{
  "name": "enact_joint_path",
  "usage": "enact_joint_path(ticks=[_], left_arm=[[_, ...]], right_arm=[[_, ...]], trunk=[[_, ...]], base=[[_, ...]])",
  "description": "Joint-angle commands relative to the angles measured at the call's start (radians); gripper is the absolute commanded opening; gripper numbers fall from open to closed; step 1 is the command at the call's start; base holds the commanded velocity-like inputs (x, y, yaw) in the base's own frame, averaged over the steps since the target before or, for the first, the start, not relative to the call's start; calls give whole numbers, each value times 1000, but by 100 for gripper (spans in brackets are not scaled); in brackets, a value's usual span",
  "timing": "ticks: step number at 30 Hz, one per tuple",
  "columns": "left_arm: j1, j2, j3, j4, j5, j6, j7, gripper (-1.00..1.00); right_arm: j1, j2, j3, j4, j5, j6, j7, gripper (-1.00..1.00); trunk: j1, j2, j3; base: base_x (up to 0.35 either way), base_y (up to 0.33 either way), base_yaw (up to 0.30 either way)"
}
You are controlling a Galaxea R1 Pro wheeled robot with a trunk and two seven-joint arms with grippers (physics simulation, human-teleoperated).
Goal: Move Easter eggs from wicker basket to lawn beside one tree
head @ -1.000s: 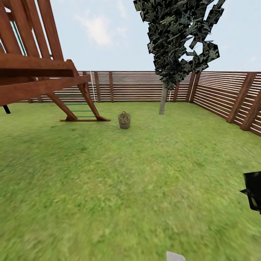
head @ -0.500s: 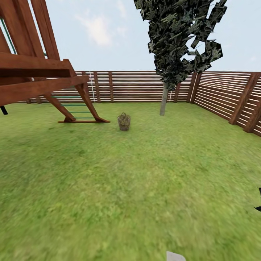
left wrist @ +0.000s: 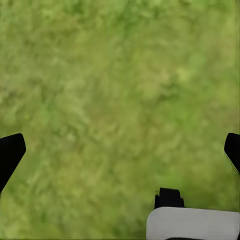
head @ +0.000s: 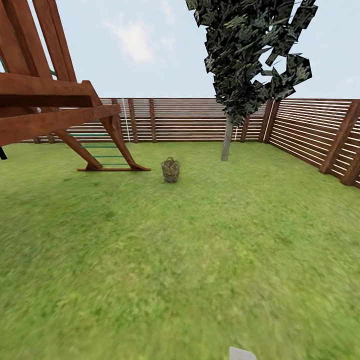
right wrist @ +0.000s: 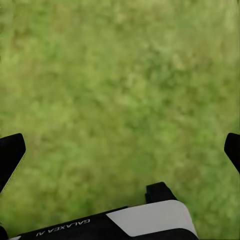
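The lawn point(head: 190, 260) spreads wide and bare ahead of me, closed in by the wooden fence point(head: 200, 119) along its far edge and right side, with a big wooden play frame point(head: 55, 100) standing over its far left corner. The tree point(head: 227, 137) with the dark jagged foliage rises near the far right corner, close to the fence. The wicker basket point(head: 170, 170) sits on the grass well ahead of me, between the play frame's ladder foot and the tree trunk, apart from both; it is too small from here for me to make out the eggs inside. My left gripper point(left wrist: 120, 150) and my right gripper point(right wrist: 120, 150) both hang over plain grass, fingers spread wide at the frame edges, holding nothing. I judge I am on the approach, with no egg taken out yet. The risk is in the drive: coming in too fast or off line could bump the light basket and tip it, scattering eggs, or leave me parked beyond arm's reach.
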Motion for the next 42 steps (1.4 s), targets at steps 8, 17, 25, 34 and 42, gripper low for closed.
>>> enact_joint_path(ticks=[8, 17, 25, 34, 42], left_arm=[[-1, 0, -2, 1, -1, -3, 3, 100], [-1, 0, -2, 1, -1, -3, 3, 100], [-1, 0, -3, 1, -1, -3, 3, 100], [-1, 0, -2, 1, -1, -3, 3, 100], [-1, 1, -2, 1, -1, -3, 3, 100]], right_arm=[[0, 0, 0, -1, -7, 0, -3, 100], [0, 0, 0, -1, -7, 0, -3, 100], [0, 0, 0, -1, -7, -1, -3, 100], [0, 0, 0, -1, -7, -1, -3, 100], [0, 0, 0, -1, -7, -1, -3, 100]], trunk=[[1, -1, -1], [1, -1, -1], [1, -1, -1], [1, -1, -1], [1, -1, -1]], base=[[291, 0, 0], [291, 0, 0], [290, 0, 0], [290, 0, 0], [290, 0, 0]])
